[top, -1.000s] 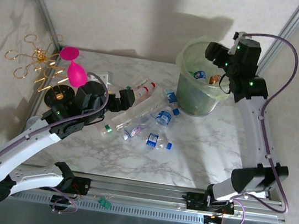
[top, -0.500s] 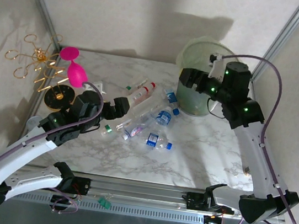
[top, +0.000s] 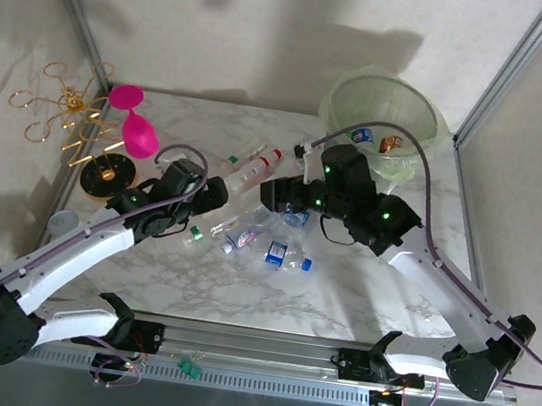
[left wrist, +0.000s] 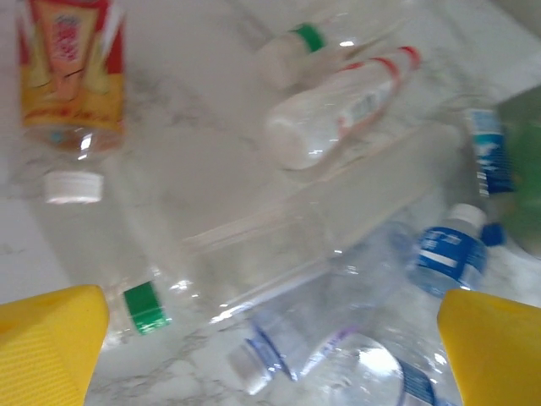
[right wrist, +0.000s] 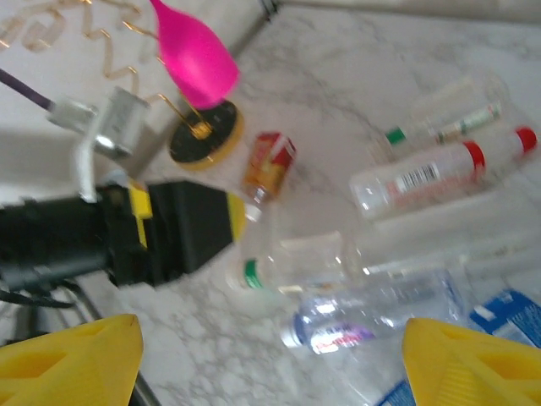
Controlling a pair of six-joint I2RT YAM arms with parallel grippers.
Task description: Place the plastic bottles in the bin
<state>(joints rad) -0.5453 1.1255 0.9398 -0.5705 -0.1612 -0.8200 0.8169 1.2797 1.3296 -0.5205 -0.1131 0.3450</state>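
Note:
Several plastic bottles [top: 248, 222] lie in a pile mid-table, among them a red-capped one [top: 256, 168] and a blue-labelled one [top: 282, 256]. The pale-green bin [top: 421, 108] stands at the back right with two bottles [top: 363, 135] inside. My left gripper [top: 220, 194] hovers open at the pile's left edge; in its wrist view my left gripper [left wrist: 270, 355] spans a green-capped bottle [left wrist: 144, 306] and a purple-labelled one [left wrist: 287, 338]. My right gripper [top: 270, 195] hangs open over the pile's far side. In its own view my right gripper [right wrist: 270, 364] is above the purple-labelled bottle [right wrist: 363, 326], holding nothing.
A pink goblet [top: 135, 125] and a gold wire stand [top: 67, 112] sit at the back left, close behind my left arm. The two grippers face each other closely across the pile. Metal frame posts [top: 502, 69] border the table.
My right arm has swung from above the bin down and left to the bottle pile. The left gripper has come down toward the pile. Both stay open.

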